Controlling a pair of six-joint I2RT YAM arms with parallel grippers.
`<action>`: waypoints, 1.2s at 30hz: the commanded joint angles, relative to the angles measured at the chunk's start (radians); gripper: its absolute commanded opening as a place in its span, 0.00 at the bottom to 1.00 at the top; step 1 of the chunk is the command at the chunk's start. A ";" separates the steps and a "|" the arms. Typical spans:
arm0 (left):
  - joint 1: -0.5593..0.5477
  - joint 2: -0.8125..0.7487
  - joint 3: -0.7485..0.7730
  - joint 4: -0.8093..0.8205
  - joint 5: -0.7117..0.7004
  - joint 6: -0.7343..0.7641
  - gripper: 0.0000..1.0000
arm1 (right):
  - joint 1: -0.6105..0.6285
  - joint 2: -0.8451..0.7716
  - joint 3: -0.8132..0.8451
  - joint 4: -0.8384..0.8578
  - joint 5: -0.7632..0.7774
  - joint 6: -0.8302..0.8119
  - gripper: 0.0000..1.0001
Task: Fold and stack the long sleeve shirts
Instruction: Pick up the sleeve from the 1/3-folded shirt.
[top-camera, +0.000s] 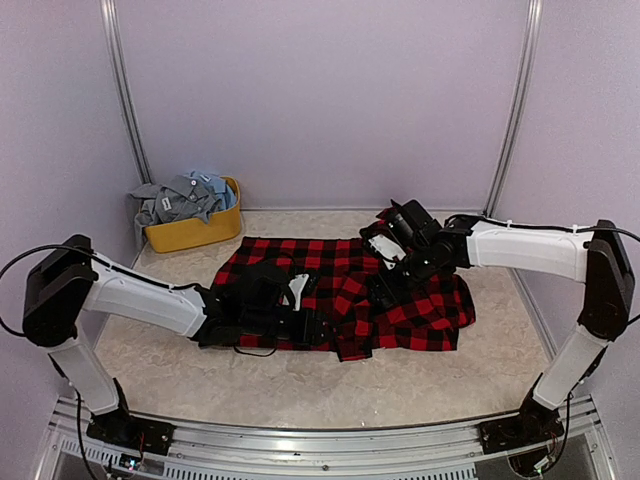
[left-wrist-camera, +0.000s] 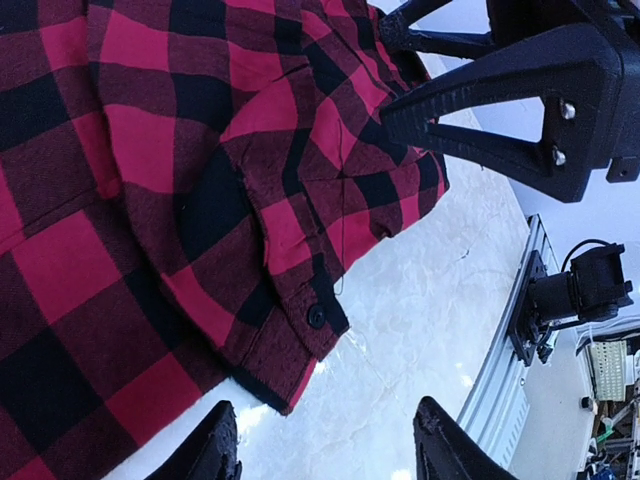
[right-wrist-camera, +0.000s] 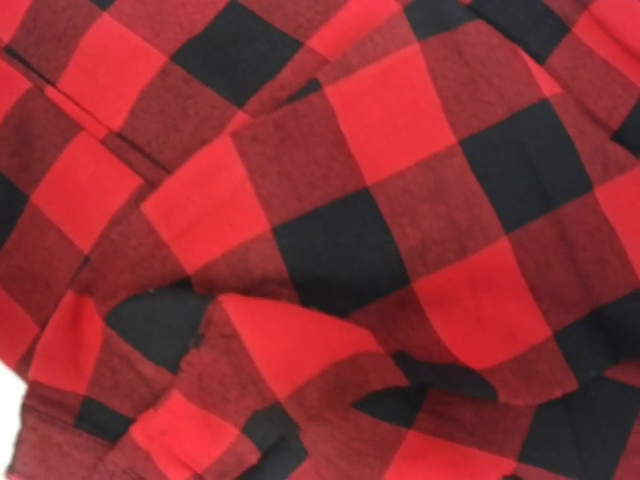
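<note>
Your left gripper (left-wrist-camera: 327, 452) is spread just off the red-and-black checked cloth shirt's (left-wrist-camera: 150, 200) cuff (left-wrist-camera: 300, 335). Shut now and you may miss it. Your right gripper (top-camera: 385, 285) hides its fingers, so I can't tell.

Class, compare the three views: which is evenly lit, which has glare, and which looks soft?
Top external view: even light, the flannel clear; left wrist view: the table glares white, the left fingers dark silhouettes; right wrist view: flannel fills the frame, slightly soft, blown white at the bottom-left corner.
</note>
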 joint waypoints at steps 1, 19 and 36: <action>0.008 0.093 0.089 0.031 0.046 0.012 0.53 | -0.020 -0.046 -0.038 0.026 0.012 0.007 0.71; 0.029 0.227 0.184 -0.069 0.006 0.033 0.41 | -0.033 -0.027 -0.085 0.052 0.009 -0.011 0.70; 0.035 0.264 0.216 -0.112 -0.027 0.047 0.34 | -0.034 -0.025 -0.104 0.054 0.008 -0.014 0.70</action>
